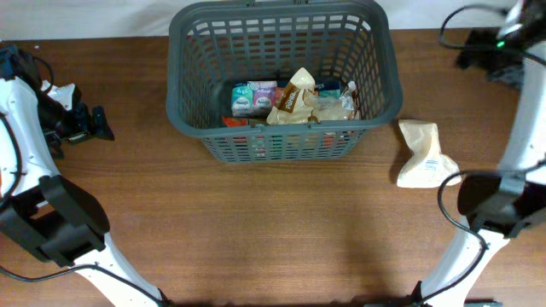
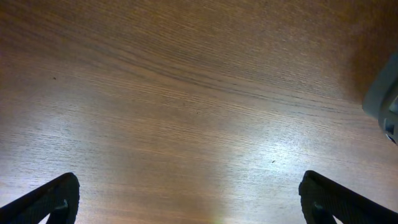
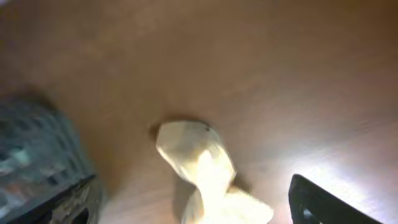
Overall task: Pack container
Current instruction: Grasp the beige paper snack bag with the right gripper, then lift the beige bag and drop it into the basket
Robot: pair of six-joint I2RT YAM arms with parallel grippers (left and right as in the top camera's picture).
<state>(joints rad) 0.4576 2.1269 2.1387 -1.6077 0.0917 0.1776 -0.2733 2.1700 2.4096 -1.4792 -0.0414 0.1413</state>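
Observation:
The dark grey slotted basket (image 1: pixel 281 141) stands at the back middle of the table, with several snack packets (image 1: pixel 294 101) lying on its floor. A cream crumpled packet (image 1: pixel 424 155) lies on the table to the right of the basket; it also shows in the right wrist view (image 3: pixel 199 162). My right gripper (image 1: pixel 478 58) is raised at the far right, open and empty, with the packet below and between its fingers (image 3: pixel 202 208). My left gripper (image 1: pixel 92 115) is open and empty over bare wood (image 2: pixel 193 205), left of the basket.
The basket's corner shows at the right edge of the left wrist view (image 2: pixel 382 102) and its wall at the left of the right wrist view (image 3: pixel 37 155). The wooden table (image 1: pixel 273 230) stretches in front. The arm bases stand at the front left (image 1: pixel 60 222) and front right (image 1: pixel 499 205).

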